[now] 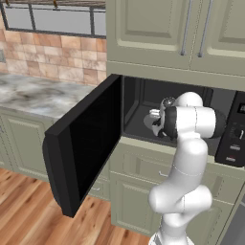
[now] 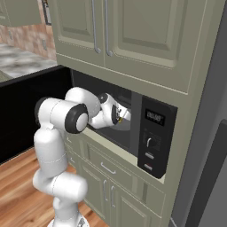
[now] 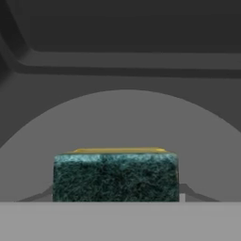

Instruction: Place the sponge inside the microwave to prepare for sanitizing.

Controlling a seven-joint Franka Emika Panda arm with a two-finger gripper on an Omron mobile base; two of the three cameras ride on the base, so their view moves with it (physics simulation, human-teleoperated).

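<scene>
sponge (image 3: 116, 176): lower part cut off | hand (image 3: 116, 197): fingertips hidden beside sponge | microwave (image 1: 143, 112): interior partly behind arm

"Where's the sponge (image 3: 116, 176)?"
"Inside the microwave (image 1: 143, 103), on the turntable (image 3: 127, 122), right before the gripper (image 1: 154, 114)."
"And the door (image 1: 83, 143)?"
"Swung open to the left, cabinets (image 1: 158, 31) above, counter (image 1: 38, 93) further left."

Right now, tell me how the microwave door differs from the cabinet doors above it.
The microwave door is glossy black; the cabinet doors are pale grey-green. The microwave door stands swung wide open to the left, while the cabinet doors are shut. The microwave door is a flat plain slab as seen here; the cabinet doors have raised panels and slim vertical bar handles. Both belong to the same tall built-in unit.
</scene>
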